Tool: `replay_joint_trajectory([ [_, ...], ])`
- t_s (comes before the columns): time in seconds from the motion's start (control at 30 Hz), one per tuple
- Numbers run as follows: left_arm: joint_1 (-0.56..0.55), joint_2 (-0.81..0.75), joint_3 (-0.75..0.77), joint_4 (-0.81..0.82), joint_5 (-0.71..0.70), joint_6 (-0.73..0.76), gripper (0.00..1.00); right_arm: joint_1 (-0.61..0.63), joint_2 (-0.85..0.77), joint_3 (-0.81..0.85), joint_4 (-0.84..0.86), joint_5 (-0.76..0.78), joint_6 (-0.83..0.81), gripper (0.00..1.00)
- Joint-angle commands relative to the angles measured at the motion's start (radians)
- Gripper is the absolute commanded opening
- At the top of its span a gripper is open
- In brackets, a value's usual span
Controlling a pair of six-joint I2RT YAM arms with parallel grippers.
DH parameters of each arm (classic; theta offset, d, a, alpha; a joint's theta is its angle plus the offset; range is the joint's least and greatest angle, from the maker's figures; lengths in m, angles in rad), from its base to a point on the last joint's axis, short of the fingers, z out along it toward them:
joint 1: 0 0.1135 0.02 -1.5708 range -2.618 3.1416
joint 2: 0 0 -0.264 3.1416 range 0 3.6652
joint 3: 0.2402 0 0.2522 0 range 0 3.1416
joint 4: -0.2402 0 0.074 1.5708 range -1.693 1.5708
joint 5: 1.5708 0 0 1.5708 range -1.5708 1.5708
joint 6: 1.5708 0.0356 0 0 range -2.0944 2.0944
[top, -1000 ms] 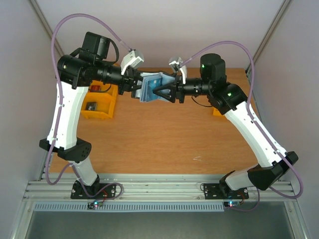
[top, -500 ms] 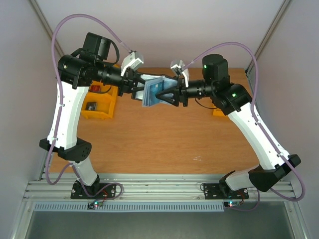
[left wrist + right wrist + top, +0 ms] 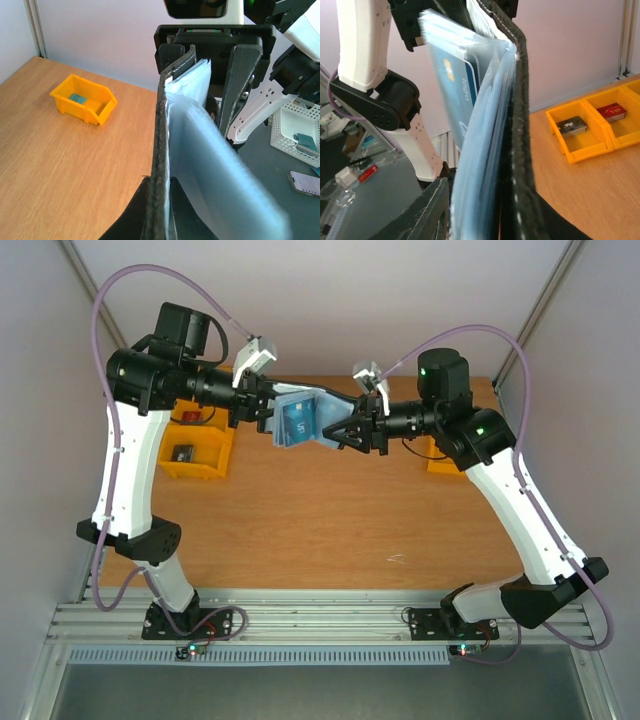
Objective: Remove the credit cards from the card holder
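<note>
Black-edged, blue-grey inside: card holder (image 3: 322, 412) up in mid-air over the far half of the wooden table (image 3: 300, 520), well above its surface and well apart from the yellow bins (image 3: 197, 455) at the far left. Long axis level, running left to right between the two arms. Opened side turned up toward the overhead camera, with a pale blue credit card (image 3: 296, 422) showing in it. On its left end, left gripper (image 3: 268, 416) clamped tight. At its right end, right gripper (image 3: 352, 430) astride the holder, one finger on either side; pinching or not, cannot tell.
</note>
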Motion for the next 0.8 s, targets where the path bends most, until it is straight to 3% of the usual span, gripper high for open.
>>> replay_joint_trajectory([
  [0.0,0.005,-0.013,0.028,0.038,0.036,0.018,0.00,-0.012,-0.036,-0.001,0.038,-0.058,0.051,0.29],
  [0.2,0.005,-0.010,0.000,0.070,0.056,-0.027,0.00,-0.012,0.006,-0.004,0.123,-0.029,0.180,0.02],
  [0.3,0.005,-0.013,-0.007,0.081,0.022,-0.045,0.01,-0.018,0.000,-0.003,0.124,0.037,0.190,0.01],
  [0.4,0.018,-0.021,-0.018,0.087,-0.026,-0.062,0.18,-0.060,-0.004,0.005,0.122,0.050,0.242,0.01],
  [0.47,0.053,-0.025,-0.031,0.089,-0.015,-0.059,0.35,-0.096,-0.002,0.015,0.102,0.052,0.271,0.01],
  [0.6,0.118,-0.031,-0.061,0.067,0.034,-0.047,0.58,-0.123,0.009,0.066,-0.037,0.115,0.222,0.01],
  [0.77,0.113,-0.039,-0.099,-0.017,0.052,0.126,0.80,-0.123,0.042,0.138,-0.154,0.127,0.183,0.01],
])
